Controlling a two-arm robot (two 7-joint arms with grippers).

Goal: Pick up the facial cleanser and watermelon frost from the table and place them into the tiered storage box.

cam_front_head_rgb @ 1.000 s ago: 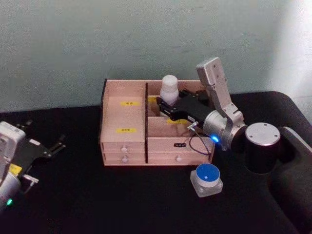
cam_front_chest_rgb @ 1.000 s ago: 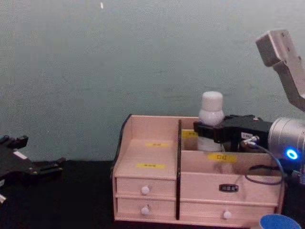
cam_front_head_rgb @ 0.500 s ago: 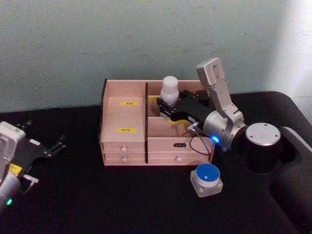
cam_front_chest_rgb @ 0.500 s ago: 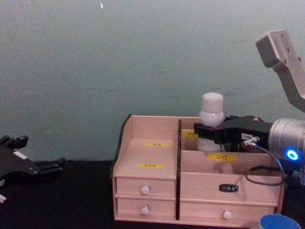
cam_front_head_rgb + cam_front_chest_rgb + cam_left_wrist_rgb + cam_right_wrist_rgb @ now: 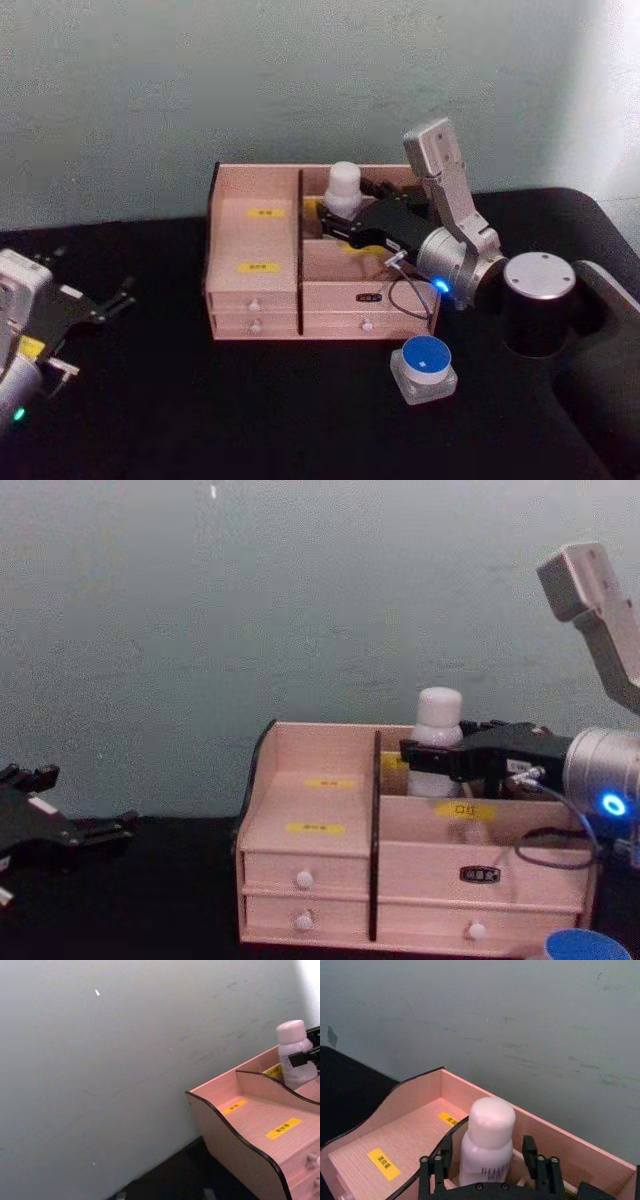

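Observation:
The facial cleanser (image 5: 344,188), a white capped bottle, stands upright in the back right compartment of the tiered storage box (image 5: 255,240). My right gripper (image 5: 341,216) reaches in from the right and is open around the bottle's body. In the right wrist view its fingers (image 5: 444,1156) flank the facial cleanser (image 5: 489,1135) with a small gap on each side. The chest view shows the facial cleanser (image 5: 437,720) sunk low behind the box's divider. The watermelon frost (image 5: 424,366), a squat blue-lidded jar, sits on the table in front of the box's right corner. My left gripper (image 5: 98,328) is parked open at far left.
The box (image 5: 320,855) stands against the grey wall on a black table. My right arm's links (image 5: 538,300) rise just right of the box, close beside the jar. Bare table (image 5: 230,410) stretches between the box front and my left gripper.
The white bottle has sunk lower into the back compartment, and the right gripper has opened wider. The left arm and the blue-lidded jar have not moved.

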